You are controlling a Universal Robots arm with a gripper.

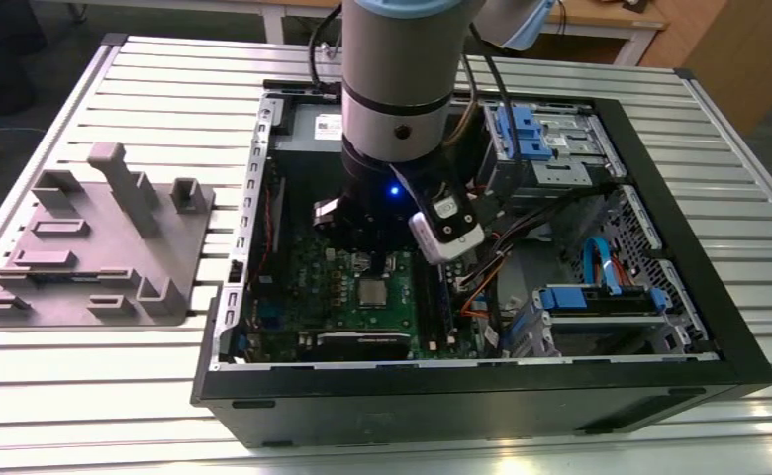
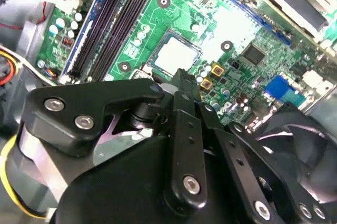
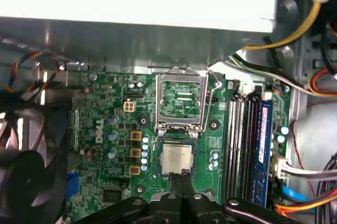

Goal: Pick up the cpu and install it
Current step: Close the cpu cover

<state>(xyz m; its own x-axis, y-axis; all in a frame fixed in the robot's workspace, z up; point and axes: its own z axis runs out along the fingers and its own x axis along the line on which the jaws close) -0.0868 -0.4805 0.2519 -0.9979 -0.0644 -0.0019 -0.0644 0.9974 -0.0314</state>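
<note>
Reaching down into the open black metal computer case [image 1: 703,327], the big grey and silver robot arm [image 1: 393,89] hangs over the flat green circuit board [image 1: 346,287] at the bottom of the case.

The black metal gripper [image 3: 181,177] sits just above the board. In both wrist views its two thin fingers [image 2: 181,89] are pressed together, tip to tip, with nothing between them.

The cpu [image 3: 176,159], a small thin square chip with a pale silvery top, lies flat in its square socket on the green board. In the first wrist view the finger tips are right at the near edge of the chip. I cannot tell if they touch it. In the second wrist view the chip [image 2: 174,55] shows just past the finger tips. In the exterior view it [image 1: 371,292] lies just below the arm's end.

The shiny metal socket lid [image 3: 181,100] stands open, swung up away from the chip.

A row of long black memory slots [image 3: 243,145] runs along one side of the socket, with a blue one beside them.

On the exterior view's left, a grey plastic block with posts [image 1: 96,247] rests on the white slatted metal table [image 1: 82,396], well apart from the case.
</note>
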